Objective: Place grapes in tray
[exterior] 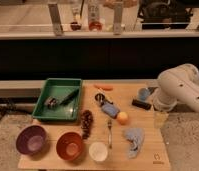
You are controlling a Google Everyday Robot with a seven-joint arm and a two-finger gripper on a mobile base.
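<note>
Found the tray (55, 90) at the table's (143, 156) back left, holding one dark utensil (69, 96) and one small grey item (52, 103). Saw the grapes (86, 123) on the wood just beside its near right corner, outside it. Counted three bowls in front: purple (32, 139), orange (69, 145), white (98, 150). Spotted the gripper (160, 116) at the table's right edge; could not tell whether spread or pressed together.

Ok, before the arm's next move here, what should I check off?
1. The grapes lie free on the table: ok.
2. The grapes inside the tray: not ok, they lie just outside its near right corner.
3. Room in the tray: ok, dark items sit there, bare floor remains.
4. The gripper near the grapes: not ok, it hangs by the table's right edge.
5. The gripper carrying something: cannot tell.
</note>
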